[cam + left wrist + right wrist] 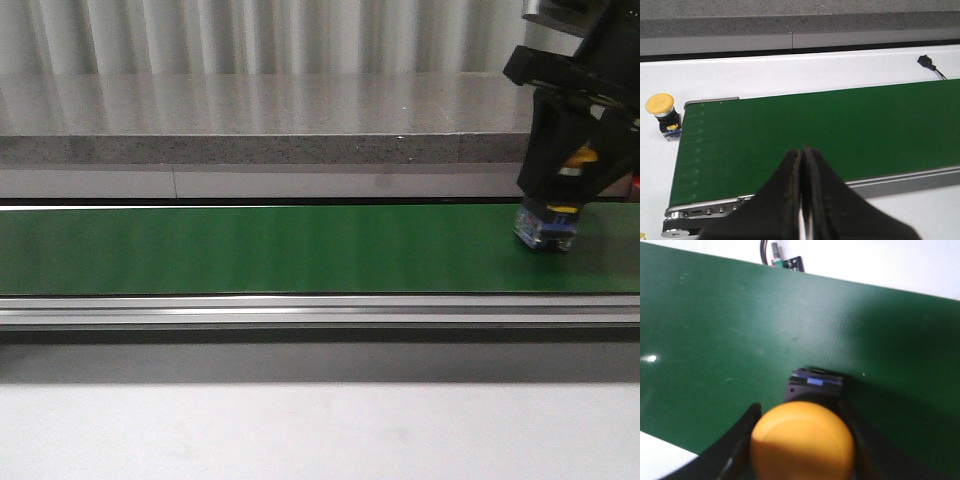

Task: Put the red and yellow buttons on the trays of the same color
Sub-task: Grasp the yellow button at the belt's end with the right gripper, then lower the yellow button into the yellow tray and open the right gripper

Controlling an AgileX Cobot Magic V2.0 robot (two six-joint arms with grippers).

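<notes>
Front view: at the right edge, the right end effector [560, 195] pinches a yellow button [547, 225] sitting on the green belt [280, 250].

Left wrist view: the left end effector [803, 165] is pressed together. Another yellow button [663, 112] stands on the white bench [790, 70], middle left.

Right wrist view: the held button fills the bottom middle.

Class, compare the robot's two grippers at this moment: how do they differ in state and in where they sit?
The right gripper is closed around a yellow-capped push button on the green conveyor belt; the left gripper holds nothing, its fingers pressed together. The right is low at the belt surface; the left sits above the belt's near edge. Both have black fingers.
</notes>
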